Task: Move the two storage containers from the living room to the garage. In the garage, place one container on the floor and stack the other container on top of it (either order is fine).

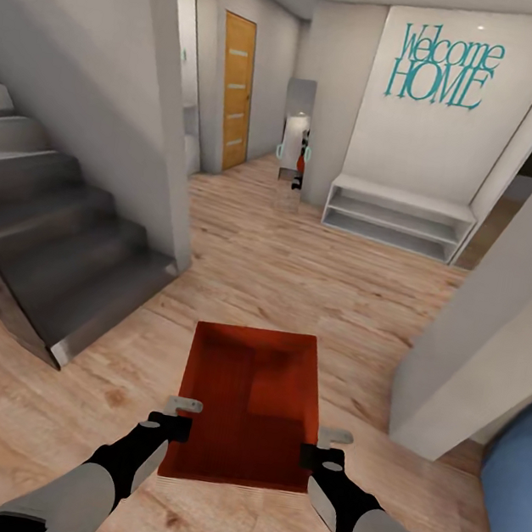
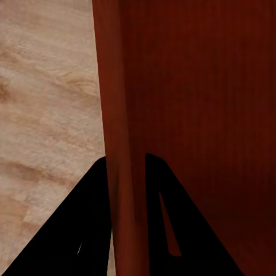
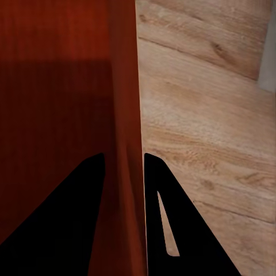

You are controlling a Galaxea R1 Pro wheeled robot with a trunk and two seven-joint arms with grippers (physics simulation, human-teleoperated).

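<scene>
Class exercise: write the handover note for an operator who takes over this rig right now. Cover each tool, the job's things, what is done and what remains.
Left tool: shut on the storage container's left wall, one finger outside, one inside.
Right tool: shut on its right wall in the same way.
The container is held between both arms over light wood-plank floor, in a hallway with grey stairs and a honey-wood door ahead.
Done: one container picked up.
Left: carry it to the garage, set it down on the floor there, fetch the second container and stack it.
</scene>
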